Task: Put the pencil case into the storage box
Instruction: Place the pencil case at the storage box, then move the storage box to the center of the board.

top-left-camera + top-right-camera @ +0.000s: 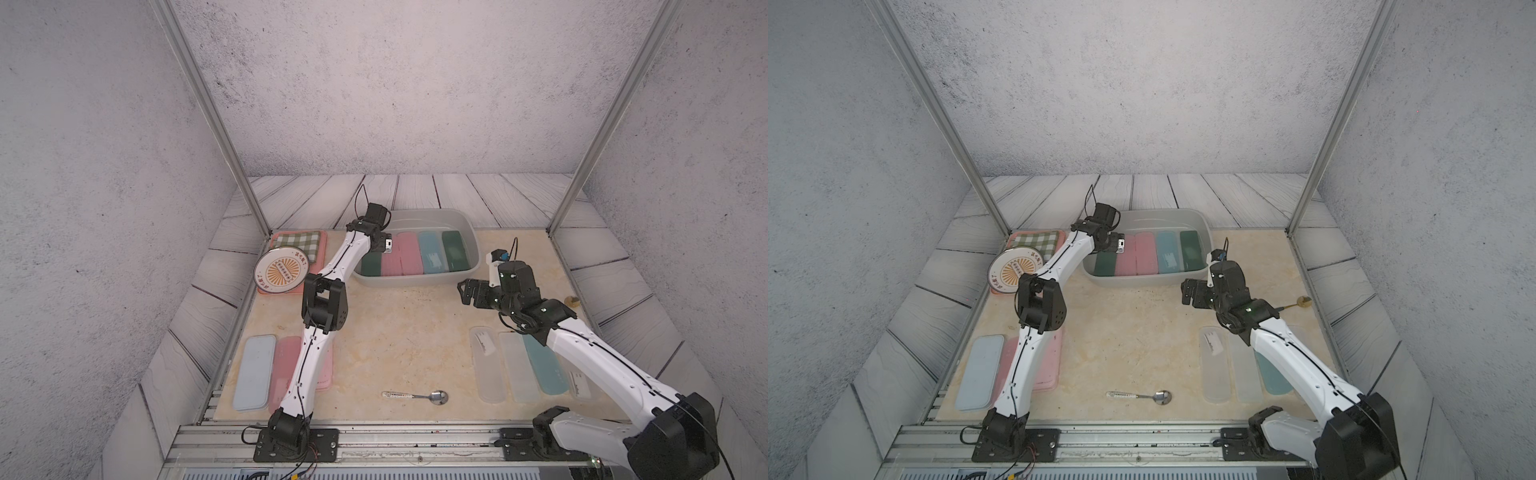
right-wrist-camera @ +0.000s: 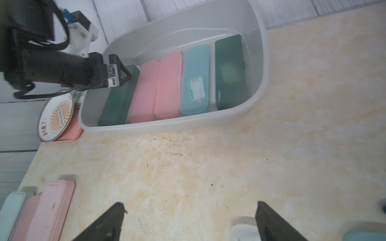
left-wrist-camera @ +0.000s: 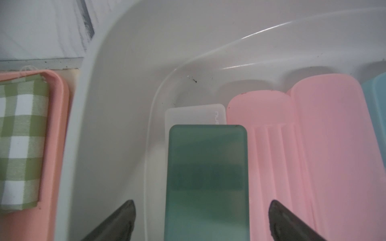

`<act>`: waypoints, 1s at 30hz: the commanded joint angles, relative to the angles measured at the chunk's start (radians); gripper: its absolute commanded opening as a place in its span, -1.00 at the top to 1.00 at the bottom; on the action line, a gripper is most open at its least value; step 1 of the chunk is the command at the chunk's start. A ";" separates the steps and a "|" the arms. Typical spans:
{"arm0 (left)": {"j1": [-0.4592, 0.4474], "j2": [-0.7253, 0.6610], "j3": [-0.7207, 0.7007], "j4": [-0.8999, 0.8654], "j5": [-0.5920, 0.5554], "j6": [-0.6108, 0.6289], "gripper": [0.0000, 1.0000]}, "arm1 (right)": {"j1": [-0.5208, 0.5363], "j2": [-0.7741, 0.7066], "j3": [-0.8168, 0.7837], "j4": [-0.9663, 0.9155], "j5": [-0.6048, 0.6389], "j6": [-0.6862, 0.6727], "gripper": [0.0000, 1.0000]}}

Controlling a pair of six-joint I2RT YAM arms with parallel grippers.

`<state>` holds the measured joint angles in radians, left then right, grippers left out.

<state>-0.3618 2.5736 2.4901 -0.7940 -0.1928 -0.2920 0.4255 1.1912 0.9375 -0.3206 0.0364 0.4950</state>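
A staged robot lab cell: printed stone-look walls (image 1: 374, 83), aluminium posts (image 1: 210, 112), two arms (image 1: 307, 361) bolted to a rail (image 1: 415, 436) edging the worktop (image 1: 395, 332).

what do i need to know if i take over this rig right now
Left gripper: open over the storage box, fingers either side of the dark green pencil case, not touching it.
Right gripper: open, empty, above the table.
Done: that case lies in the box beside two pink cases, a blue case and a second green case.
Left: lift the left gripper clear; the loose cases on the robot's left and the pale and teal ones on its right probably go next.
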 commanded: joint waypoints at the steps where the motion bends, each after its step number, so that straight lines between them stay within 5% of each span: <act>1: 0.013 -0.154 -0.020 -0.010 0.003 0.015 -0.91 | -0.040 0.050 0.062 -0.046 0.058 0.027 -0.98; 7: 0.107 -0.347 -0.186 -0.018 0.222 0.069 -0.38 | -0.179 0.274 0.282 -0.138 -0.086 -0.043 -0.65; 14: 0.242 -0.341 -0.242 -0.036 0.400 0.027 0.04 | -0.262 0.693 0.730 -0.339 -0.112 -0.142 -0.28; 20: 0.296 -0.262 -0.241 0.050 0.489 -0.009 0.05 | -0.277 1.022 1.151 -0.531 -0.133 -0.188 -0.15; 30: 0.300 -0.140 -0.205 0.094 0.579 -0.044 0.06 | -0.278 1.203 1.266 -0.502 -0.090 -0.203 -0.13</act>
<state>-0.0578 2.4203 2.2570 -0.7326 0.3435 -0.3229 0.1482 2.3486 2.1830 -0.8062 -0.0753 0.3115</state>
